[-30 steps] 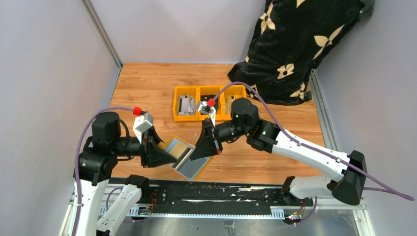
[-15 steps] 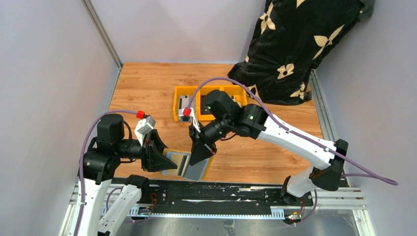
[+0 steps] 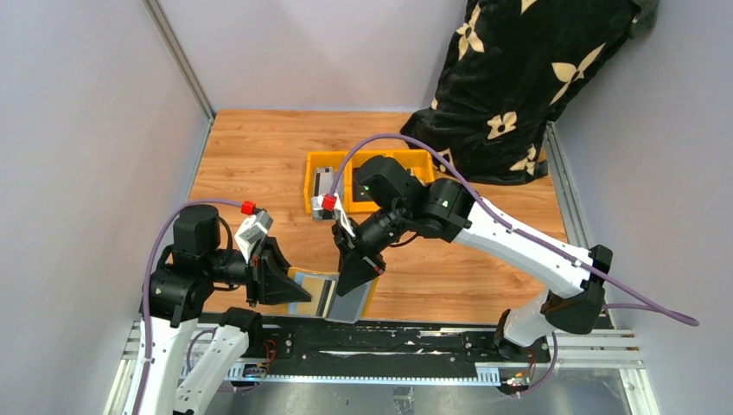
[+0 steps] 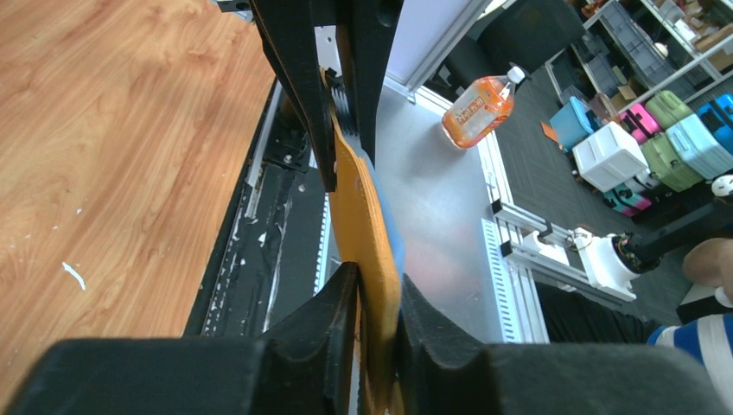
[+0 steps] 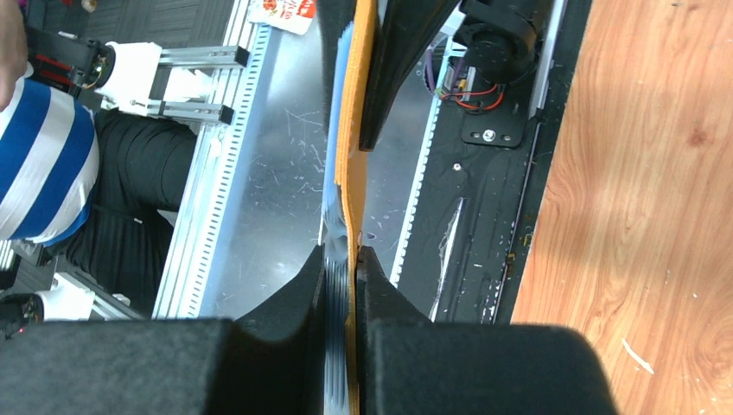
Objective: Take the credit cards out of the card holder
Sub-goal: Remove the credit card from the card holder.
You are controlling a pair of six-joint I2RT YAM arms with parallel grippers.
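Note:
The card holder [image 3: 321, 294] hangs open between both grippers, high above the table's front edge. It is mustard-tan outside and grey inside. My left gripper [image 3: 288, 285] is shut on its left flap; in the left wrist view the tan flap [image 4: 370, 216] stands edge-on between my left gripper's [image 4: 378, 290] fingers, with a blue card edge [image 4: 391, 226] behind it. My right gripper [image 3: 352, 284] is shut on the right flap. In the right wrist view my right gripper [image 5: 341, 259] pinches the tan flap [image 5: 353, 164] together with a stack of blue-grey credit cards [image 5: 334, 285].
Orange-yellow bins [image 3: 321, 183] stand at the table's middle back, partly hidden by the right arm. A black floral cloth [image 3: 519, 78] fills the back right corner. A black rail [image 3: 406, 333] runs along the front edge. Grey walls close in left and right.
The right arm has swung left. The card holder and both grippers have come down and nearer the rail. Both grips have stayed on the holder.

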